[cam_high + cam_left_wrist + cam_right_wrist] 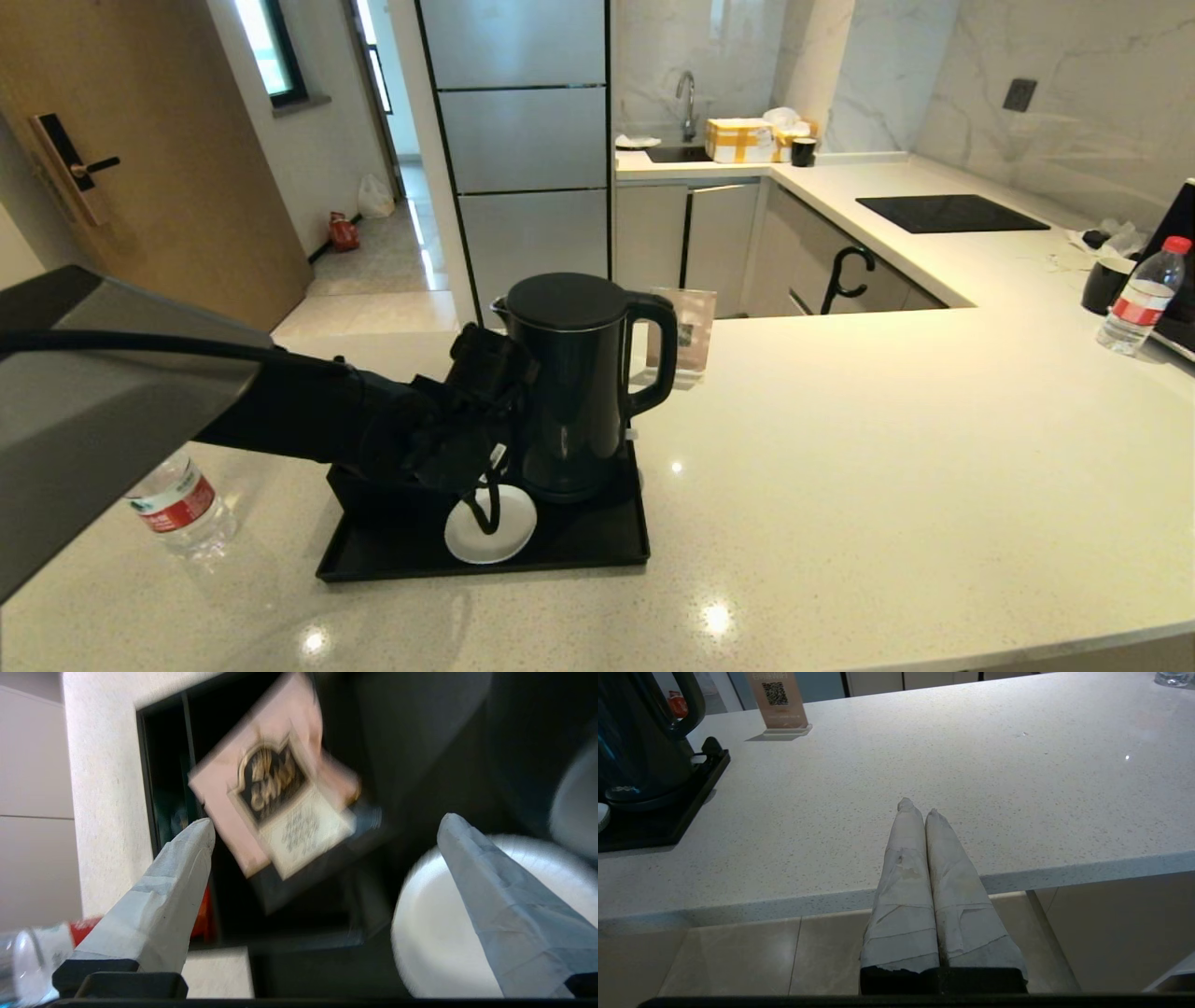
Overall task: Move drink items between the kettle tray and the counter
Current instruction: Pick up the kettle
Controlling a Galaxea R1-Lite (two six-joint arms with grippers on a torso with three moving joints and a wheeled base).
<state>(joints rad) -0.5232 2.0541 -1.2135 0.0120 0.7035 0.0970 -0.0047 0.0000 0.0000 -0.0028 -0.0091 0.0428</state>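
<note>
The black kettle (574,383) stands on its base at the right end of the kettle tray (579,551), its handle turned right. My left gripper (328,821) hangs open and empty over the tray's divided box (163,770), where a pink sachet (271,798) lies, beside the white disc (439,933). A water bottle (182,504) stands on the counter (840,467) left of the tray, its cap hidden by my left arm (308,420). A second bottle (1139,299) with a red cap stands far right. My right gripper (917,807) is shut and empty at the counter's front edge.
A clear QR sign (686,336) stands behind the kettle. A black mug (1106,285) sits by the far-right bottle, and a black hob (948,213) lies on the back counter. Open worktop stretches right of the tray.
</note>
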